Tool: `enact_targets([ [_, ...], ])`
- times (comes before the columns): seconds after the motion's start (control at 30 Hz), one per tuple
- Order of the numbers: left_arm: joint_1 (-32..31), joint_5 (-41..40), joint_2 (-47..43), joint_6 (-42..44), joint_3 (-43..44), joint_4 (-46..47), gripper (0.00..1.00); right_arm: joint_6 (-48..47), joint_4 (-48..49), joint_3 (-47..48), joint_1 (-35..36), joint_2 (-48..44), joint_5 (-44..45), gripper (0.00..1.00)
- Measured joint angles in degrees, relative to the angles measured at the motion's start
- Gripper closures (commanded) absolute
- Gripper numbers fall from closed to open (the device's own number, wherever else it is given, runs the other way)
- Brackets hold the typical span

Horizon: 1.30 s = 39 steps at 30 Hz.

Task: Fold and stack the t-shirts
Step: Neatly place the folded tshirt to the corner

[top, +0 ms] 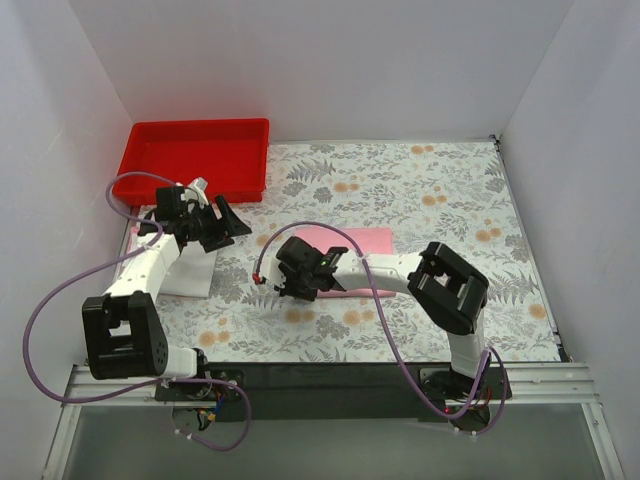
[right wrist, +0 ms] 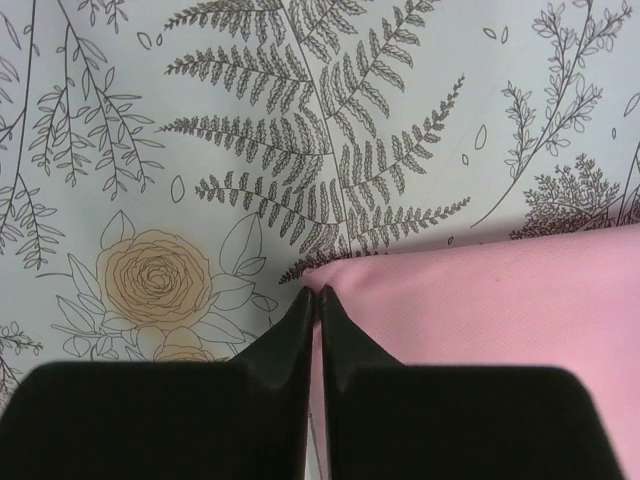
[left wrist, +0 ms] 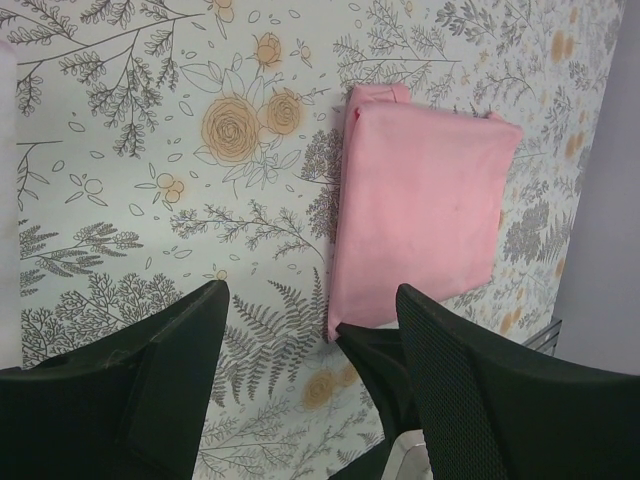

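Note:
A folded light pink t-shirt (top: 360, 245) lies flat on the tablecloth mid-table; it also shows in the left wrist view (left wrist: 420, 210) and the right wrist view (right wrist: 500, 310). My right gripper (top: 292, 282) is shut on that shirt's near-left corner, fingertips pinched together on the cloth edge (right wrist: 318, 297). It appears as a dark shape at the shirt's corner in the left wrist view (left wrist: 378, 352). My left gripper (top: 226, 226) is open and empty, held above the cloth left of the pink shirt (left wrist: 312, 298). A folded white t-shirt (top: 190, 272) lies under the left arm.
A red plastic tray (top: 195, 158) stands at the back left. The floral grey tablecloth (top: 440, 200) covers the table. White walls close in the left, back and right sides. A purple cable loops beside each arm.

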Motion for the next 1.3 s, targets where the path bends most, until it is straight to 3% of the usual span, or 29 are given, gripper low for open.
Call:
enact_targets([
  [0.2, 0.0, 0.3, -0.2, -0.8, -1.4, 1.0, 0.34, -0.1, 2.0, -1.4, -1.1, -0.8, -0.8, 0.99],
  [0.43, -2.1, 2.1, 0.2, -4.7, -3.0, 4.3, 0.17, -0.1, 0.5, -2.3, -4.0, -4.9, -5.2, 0.99],
  [0.8, -14.9, 2.7, 10.0, -15.6, -3.2, 11.8, 0.11, -0.1, 0.2, -2.3, -5.0, -10.2, -8.4, 0.99],
  [1.0, -17.8, 2.4, 15.9, -22.6, -4.8, 16.5, 0.11, 0.1, 0.0, -2.3, -5.0, -10.2, -8.9, 0.99],
  [1.3, -20.5, 3.6, 19.0, -32.8, -9.5, 26.8, 0.23, 1.7, -0.1, -1.9, -5.0, -10.2, -10.0, 0.99],
])
